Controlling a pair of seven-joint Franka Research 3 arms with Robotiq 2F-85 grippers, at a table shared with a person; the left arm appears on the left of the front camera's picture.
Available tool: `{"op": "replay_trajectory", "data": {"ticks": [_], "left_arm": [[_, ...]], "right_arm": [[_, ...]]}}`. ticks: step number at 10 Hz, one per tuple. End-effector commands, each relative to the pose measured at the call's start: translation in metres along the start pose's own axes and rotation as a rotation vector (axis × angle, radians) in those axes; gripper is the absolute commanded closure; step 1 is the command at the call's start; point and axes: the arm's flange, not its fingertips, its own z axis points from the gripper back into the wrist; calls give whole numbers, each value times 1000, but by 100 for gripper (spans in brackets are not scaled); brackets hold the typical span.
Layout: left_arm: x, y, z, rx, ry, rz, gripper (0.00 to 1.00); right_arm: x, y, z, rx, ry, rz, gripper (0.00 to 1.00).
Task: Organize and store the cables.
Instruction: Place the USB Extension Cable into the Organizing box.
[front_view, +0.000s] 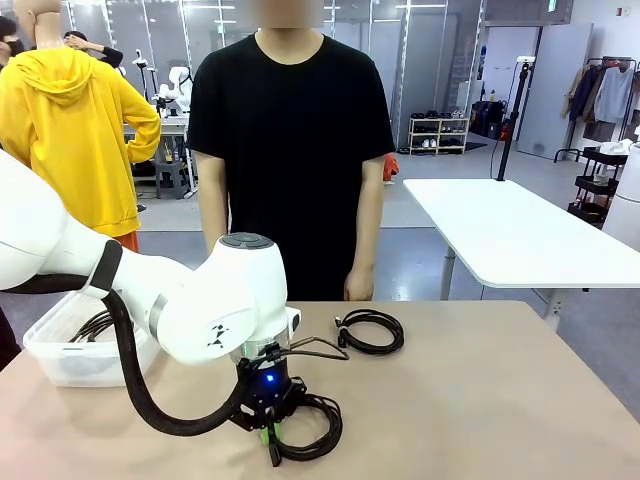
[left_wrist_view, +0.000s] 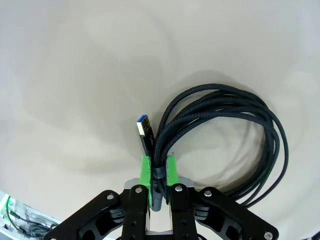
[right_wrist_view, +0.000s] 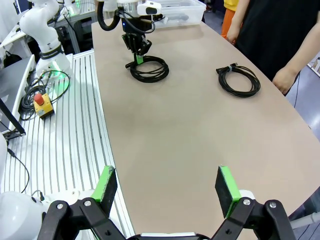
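The right gripper (right_wrist_view: 167, 182) hangs above the near edge of the tan table (right_wrist_view: 190, 130), its green-padded fingers (right_wrist_view: 107, 182) spread wide with nothing between them.

Farther along the tabletop, the left gripper (front_view: 272, 440) points straight down onto a braided black cable coil (front_view: 312, 428) lying flat near the robot's side. In the left wrist view its green pads (left_wrist_view: 145, 169) are pressed together on the bundled strands at the coil's edge (left_wrist_view: 225, 130), and a USB plug (left_wrist_view: 145, 131) with a blue insert and silver shell sticks out just beside the pinched spot. The rest of the loop lies on the table to one side of the fingers. The right wrist view shows the same grip from a distance, the left gripper (right_wrist_view: 137, 59) standing upright at the rim of the coil (right_wrist_view: 149, 69).

A second black cable coil (front_view: 370, 331), bound at one point, lies well apart from the first, near the far edge of the table and free of both grippers (right_wrist_view: 239, 80).

At the table's far left corner sits a clear plastic bin (front_view: 60, 352) with more black cables (front_view: 95, 325) inside.

Behind the far edge stands a person in a black T-shirt (front_view: 290, 130), arms down, one hand (front_view: 358, 285) hanging near the second coil. A white table (front_view: 510, 230) stands beyond.
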Motion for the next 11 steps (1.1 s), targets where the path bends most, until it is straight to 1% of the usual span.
{"op": "replay_trajectory", "data": {"ticks": [1, 2, 3, 4, 5, 6, 7, 8, 9, 11], "left_arm": [[-1, 3, 32, -50, -102, -39, 100], [-3, 18, 85, -65, -178, -98, 100], [-2, 31, 128, -72, -209, -169, 100], [5, 38, 151, -71, -242, -254, 100], [16, 40, 160, -45, -271, -295, 100], [24, 39, 164, -62, -292, -310, 100], [27, 31, 165, -88, -305, -333, 100], [29, 16, 163, -114, -307, -393, 100], [20, 43, 179, -72, -291, -311, 100], [20, 43, 179, -72, -291, -311, 100]], "right_arm": [[0, -2, 1, -3, -14, 18, 0], [0, -2, 1, -3, -14, 18, 0], [0, -2, 1, -3, -14, 18, 0], [0, -2, 1, -3, -14, 18, 0], [0, -2, 1, -3, -14, 18, 0], [0, -2, 1, -3, -14, 18, 0], [0, -2, 1, -3, -14, 18, 0], [0, -2, 1, -3, -14, 18, 0], [0, -2, 1, -3, -14, 18, 0], [0, -2, 1, -3, -14, 18, 0]]}}
